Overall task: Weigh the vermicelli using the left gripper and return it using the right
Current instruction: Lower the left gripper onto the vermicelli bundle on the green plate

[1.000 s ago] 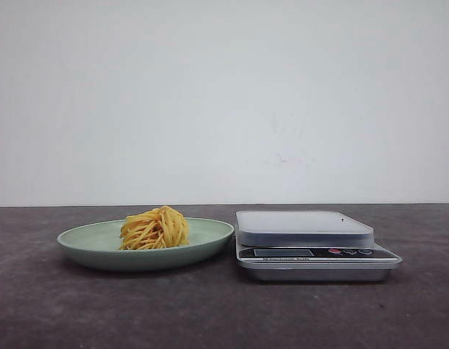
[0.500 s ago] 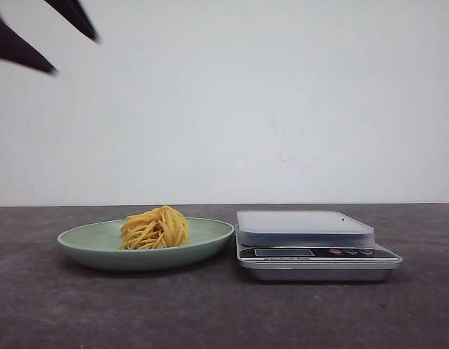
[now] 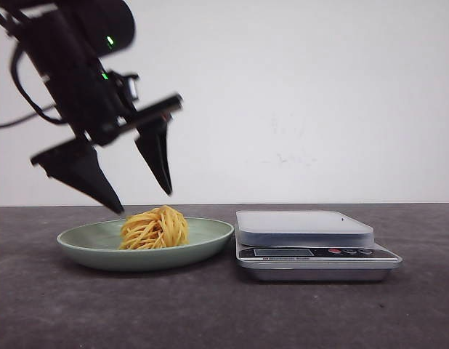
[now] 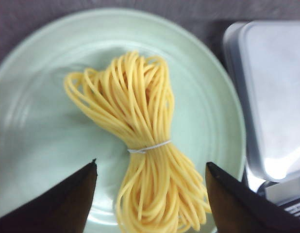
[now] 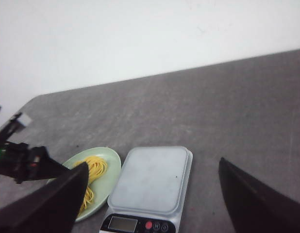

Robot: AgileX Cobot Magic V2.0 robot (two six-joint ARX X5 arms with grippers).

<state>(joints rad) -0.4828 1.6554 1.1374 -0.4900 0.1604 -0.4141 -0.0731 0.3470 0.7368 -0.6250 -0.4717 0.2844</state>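
The vermicelli (image 3: 155, 228) is a yellow nest of strands lying on the pale green plate (image 3: 79, 241) at the left of the table. It also shows in the left wrist view (image 4: 140, 145), tied with a thin white band. My left gripper (image 3: 144, 201) hangs open just above the nest, one finger on each side, not touching it; in its wrist view (image 4: 150, 167) the jaws stand wide apart with the strands between. My right gripper (image 5: 152, 167) is open and empty, high above the table, outside the front view. The vermicelli (image 5: 94, 171) shows small in the right wrist view.
A silver kitchen scale (image 3: 306, 229) with a flat grey platform stands right of the plate, close beside it; it also shows in the right wrist view (image 5: 150, 182). The dark grey tabletop (image 3: 224, 313) meets a white wall behind.
My left arm has come down from the top left corner of the front view to just above the vermicelli. Plate, noodles and scale have not moved.
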